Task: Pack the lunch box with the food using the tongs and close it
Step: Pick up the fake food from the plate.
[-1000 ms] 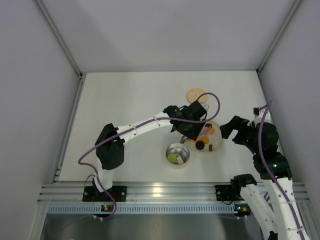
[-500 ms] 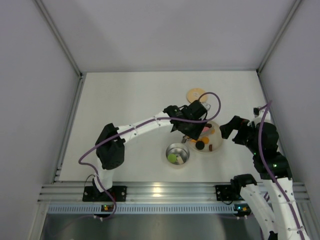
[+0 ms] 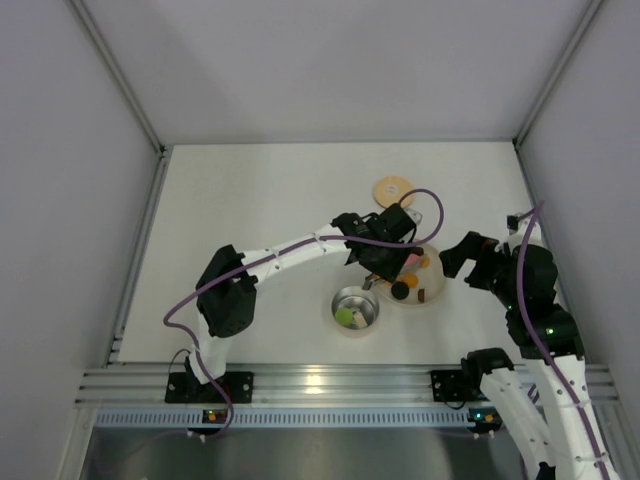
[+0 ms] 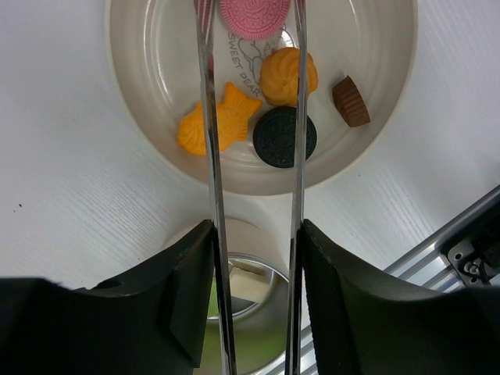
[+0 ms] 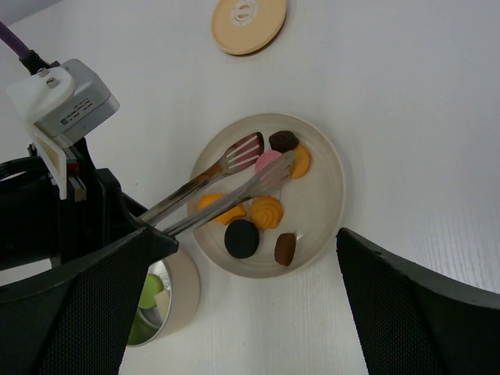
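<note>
Left hand [image 4: 254,234] clamped on the tongs [image 4: 208,156] near the joined end. Its fingers press the two arms inward from outside, so squeezing the hand squeezes the tips.

- Tongs reach out over the plate [image 5: 328,187], tips either side of the pink piece [image 5: 268,162]. Looks like the pick in progress. Can't tell whether the tips are pinching it yet.
- Also on the plate: three orange pieces [image 4: 219,121], a black round piece [image 4: 284,137] and two brown pieces [image 4: 351,101], lying close together.
- Lunch box [image 3: 354,308] stands on the tabletop [image 3: 260,190] just beside the plate's near-left edge, so each carry is short. It is open, with a green piece [image 5: 150,289] inside.
- Lid [image 3: 392,189] lies flat beyond the plate, out of the tongs' path, probably waiting for the closing step.
- Right hand [image 3: 462,257] hangs to the right of the plate, fingers wide apart, holding nothing. Likely parked until the lid is wanted.
</note>
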Robot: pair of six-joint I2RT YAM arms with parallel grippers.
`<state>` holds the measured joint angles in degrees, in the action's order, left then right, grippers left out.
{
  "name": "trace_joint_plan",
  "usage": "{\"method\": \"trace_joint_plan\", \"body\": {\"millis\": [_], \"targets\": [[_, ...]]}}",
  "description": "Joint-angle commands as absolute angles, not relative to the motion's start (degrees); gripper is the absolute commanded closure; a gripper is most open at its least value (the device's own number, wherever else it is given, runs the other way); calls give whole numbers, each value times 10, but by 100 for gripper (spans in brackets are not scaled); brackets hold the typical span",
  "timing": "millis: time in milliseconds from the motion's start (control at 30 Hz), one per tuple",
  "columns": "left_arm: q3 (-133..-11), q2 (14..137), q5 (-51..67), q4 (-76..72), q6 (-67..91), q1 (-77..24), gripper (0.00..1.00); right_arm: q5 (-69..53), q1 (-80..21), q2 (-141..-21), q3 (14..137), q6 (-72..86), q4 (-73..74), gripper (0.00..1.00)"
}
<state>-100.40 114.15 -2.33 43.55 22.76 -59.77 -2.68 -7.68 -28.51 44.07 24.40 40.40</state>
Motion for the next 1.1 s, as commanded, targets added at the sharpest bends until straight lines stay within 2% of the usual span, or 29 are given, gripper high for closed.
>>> {"method": "trace_joint_plan", "body": {"millis": [0, 333, 667, 1067], "targets": [[-1008, 1135, -19, 414, 225, -599, 50, -23, -70, -284, 472, 234, 419, 0], [-1005, 1081, -32, 434, 218, -599, 58, -23, -70, -284, 468, 237, 417, 0], [-1003, 1019, -48, 463, 215, -600, 59, -21, -70, -285, 471, 238, 417, 0], [-857, 842, -50, 513, 250, -613, 58, -24, -70, -283, 459, 239, 409, 0]]}}
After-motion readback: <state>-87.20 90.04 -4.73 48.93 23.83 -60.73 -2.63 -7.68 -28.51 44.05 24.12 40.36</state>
